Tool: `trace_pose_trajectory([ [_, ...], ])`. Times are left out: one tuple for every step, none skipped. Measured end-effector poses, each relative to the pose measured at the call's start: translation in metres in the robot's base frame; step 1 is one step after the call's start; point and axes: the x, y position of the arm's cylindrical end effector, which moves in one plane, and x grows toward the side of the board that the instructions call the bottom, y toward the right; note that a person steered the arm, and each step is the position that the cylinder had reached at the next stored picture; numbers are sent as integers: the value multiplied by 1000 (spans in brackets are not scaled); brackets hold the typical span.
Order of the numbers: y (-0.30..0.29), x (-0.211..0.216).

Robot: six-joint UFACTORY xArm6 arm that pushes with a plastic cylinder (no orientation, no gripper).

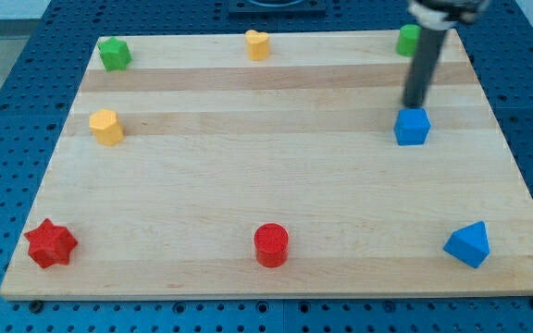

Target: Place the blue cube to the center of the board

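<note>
The blue cube (413, 127) sits on the wooden board (266, 176) at the view's right, in the upper half. My tip (415, 105) is at the end of the dark rod, just above the cube's top edge in the view, touching or almost touching it. The rod rises toward the view's top right.
A green block (407, 40) is partly hidden behind the rod at the top right. A green block (114, 54) is top left, a yellow heart (258, 44) top middle, a yellow block (106, 127) left, a red star (51, 244) bottom left, a red cylinder (271, 245) bottom middle, a blue triangular block (469, 244) bottom right.
</note>
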Motion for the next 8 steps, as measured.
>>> trace_pose_trajectory([
  [84, 1],
  [85, 37],
  [24, 52],
  [-59, 53],
  [-143, 53],
  [-142, 53],
  [-76, 53],
  [-53, 80],
])
